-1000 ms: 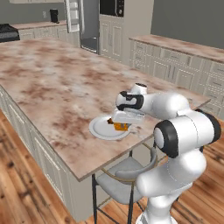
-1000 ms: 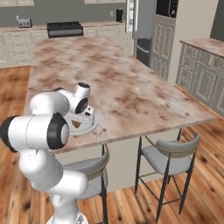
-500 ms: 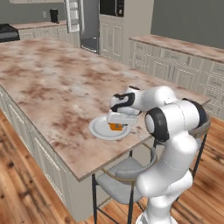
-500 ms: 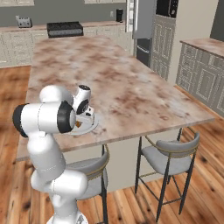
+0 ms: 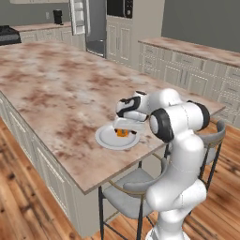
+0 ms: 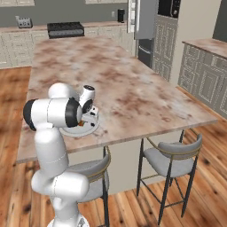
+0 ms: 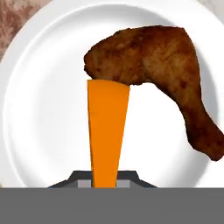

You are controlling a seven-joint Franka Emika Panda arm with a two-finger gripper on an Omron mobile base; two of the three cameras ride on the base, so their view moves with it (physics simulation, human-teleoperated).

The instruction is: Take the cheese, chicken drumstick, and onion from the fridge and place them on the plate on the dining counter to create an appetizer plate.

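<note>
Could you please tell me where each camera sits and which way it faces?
Left base view: behind the arm's left, facing the dining counter; arm at right.
Right base view: behind its right, same counter; arm at left.
Hand view: looks down the gripper at cheese and chicken drumstick.
All share the plate.

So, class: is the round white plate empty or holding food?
Holding food: the round white plate carries a brown chicken drumstick; the gripper holds an orange cheese wedge above.
</note>
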